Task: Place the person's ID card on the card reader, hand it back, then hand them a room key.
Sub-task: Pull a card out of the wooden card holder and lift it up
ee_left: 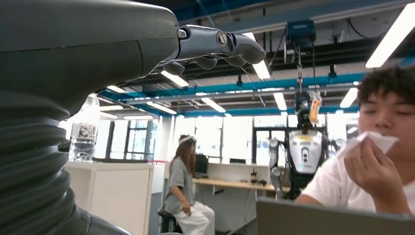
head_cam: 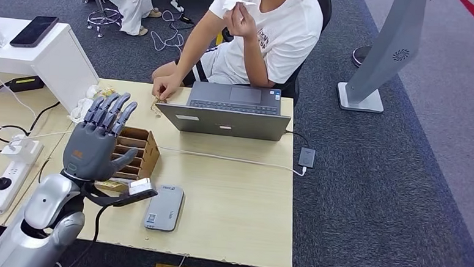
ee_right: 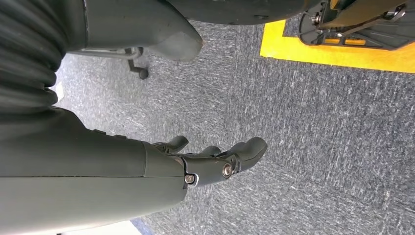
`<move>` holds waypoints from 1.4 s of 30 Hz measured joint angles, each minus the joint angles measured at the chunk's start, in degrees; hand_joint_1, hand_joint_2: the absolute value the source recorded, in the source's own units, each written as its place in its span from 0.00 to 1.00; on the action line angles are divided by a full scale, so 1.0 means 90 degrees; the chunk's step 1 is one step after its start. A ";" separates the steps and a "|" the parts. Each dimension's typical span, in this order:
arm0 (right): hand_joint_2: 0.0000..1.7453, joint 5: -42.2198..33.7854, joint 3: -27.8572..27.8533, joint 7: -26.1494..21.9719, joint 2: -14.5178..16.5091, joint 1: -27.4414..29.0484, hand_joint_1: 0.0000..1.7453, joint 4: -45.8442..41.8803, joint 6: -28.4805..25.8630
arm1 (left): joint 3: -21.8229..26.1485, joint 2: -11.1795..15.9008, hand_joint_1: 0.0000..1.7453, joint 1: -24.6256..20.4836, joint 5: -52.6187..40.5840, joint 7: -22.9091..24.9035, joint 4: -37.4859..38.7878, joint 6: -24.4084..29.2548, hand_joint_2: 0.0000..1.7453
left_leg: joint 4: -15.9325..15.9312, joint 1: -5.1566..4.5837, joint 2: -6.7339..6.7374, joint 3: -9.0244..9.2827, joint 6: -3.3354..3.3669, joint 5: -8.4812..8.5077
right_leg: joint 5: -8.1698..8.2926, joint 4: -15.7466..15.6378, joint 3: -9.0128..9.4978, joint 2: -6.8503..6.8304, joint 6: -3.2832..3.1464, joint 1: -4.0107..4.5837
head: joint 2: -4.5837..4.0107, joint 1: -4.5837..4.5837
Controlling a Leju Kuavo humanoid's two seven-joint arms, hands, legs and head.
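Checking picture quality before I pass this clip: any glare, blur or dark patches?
Head view: even light, sharp. Left wrist view: bright ceiling lights and windows leave the left hand dark. Right wrist view: the right hand is dim, the carpet clear.

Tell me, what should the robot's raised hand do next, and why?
Probably reach the empty left hand down and forward to the cardboard box on the light wooden desk, since the flat grey card reader has no card on it.

The left hand [head_cam: 97,141] hides part of the cardboard box [head_cam: 141,153]; the box's contents are indiscernible.
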 joint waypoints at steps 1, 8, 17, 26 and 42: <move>1.00 -0.0035 -0.0007 -0.0007 0.0007 0.0004 0.00 0.0004 -0.0013 | 0.0001 0.0066 0.00 0.0176 0.0019 -0.0002 -0.0108 -0.0098 1.00 | -0.0001 0.0000 0.0003 0.0001 -0.0001 -0.0001 | 0.0000 0.0000 0.0000 0.0004 0.0000 0.0000 | 0.0000 0.0000; 1.00 -0.0269 -0.0121 -0.0172 0.0055 0.0059 0.00 0.0032 -0.0163 | 0.0038 0.0490 0.00 0.1659 0.0010 0.0052 -0.0661 -0.0256 1.00 | -0.0001 0.0000 0.0004 0.0000 0.0002 -0.0008 | -0.0008 -0.0001 -0.0005 0.0005 0.0005 0.0000 | 0.0001 0.0000; 1.00 -0.0394 -0.0200 -0.0195 0.0079 0.0071 0.00 0.0039 -0.0245 | 0.0096 0.0677 0.00 0.2300 0.0149 0.0280 -0.0797 -0.0680 1.00 | -0.0001 0.0000 -0.0003 -0.0001 0.0005 -0.0005 | -0.0008 -0.0001 0.0000 -0.0008 0.0007 0.0000 | 0.0002 0.0000; 1.00 -0.0480 -0.0298 -0.0208 0.0081 0.0076 0.00 0.0040 -0.0227 | 0.0094 0.0671 0.00 0.2228 0.0199 0.0406 -0.0774 -0.0914 1.00 | -0.0001 0.0000 -0.0006 -0.0001 0.0005 -0.0004 | -0.0006 -0.0001 0.0000 -0.0015 0.0006 0.0000 | 0.0001 0.0001; 1.00 -0.0472 -0.0299 -0.0248 0.0081 0.0075 0.00 0.0062 -0.0227 | 0.0290 0.0615 0.00 0.2167 0.0146 0.0621 -0.0700 -0.0863 1.00 | -0.0001 0.0000 -0.0006 -0.0001 0.0005 -0.0004 | -0.0006 -0.0001 0.0001 -0.0015 0.0006 0.0000 | 0.0001 0.0001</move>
